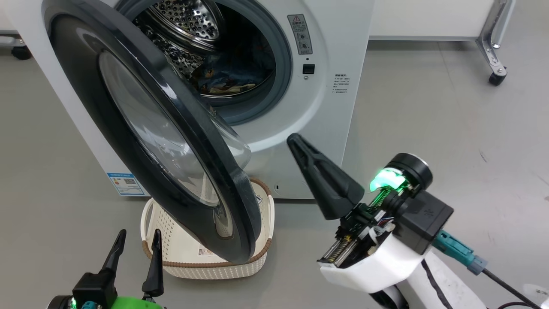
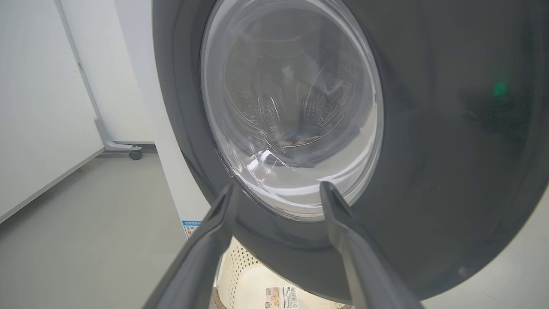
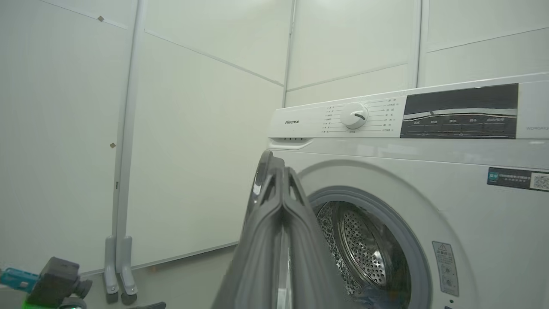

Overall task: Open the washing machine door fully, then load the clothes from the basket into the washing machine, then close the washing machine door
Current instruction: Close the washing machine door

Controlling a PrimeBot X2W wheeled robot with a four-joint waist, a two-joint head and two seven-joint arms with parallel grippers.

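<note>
The washing machine (image 1: 330,86) stands with its door (image 1: 158,128) swung partway out toward me. Blue patterned clothes (image 1: 223,81) lie inside the steel drum (image 3: 364,244). Under the door sits the basket (image 1: 214,270), its visible floor bare except for a label. My left gripper (image 1: 140,232) is open at the lower left, just short of the door's outer face (image 2: 429,150), with nothing between its fingers (image 2: 339,214). My right gripper (image 1: 294,139) is shut and empty. It points at the machine's front, right of the door's free edge (image 3: 260,171).
A wheeled metal frame leg (image 1: 493,56) stands at the far right, and another castor (image 1: 19,51) is at the far left. White wall panels (image 3: 193,128) back the machine. Grey floor (image 1: 450,128) lies open to the right.
</note>
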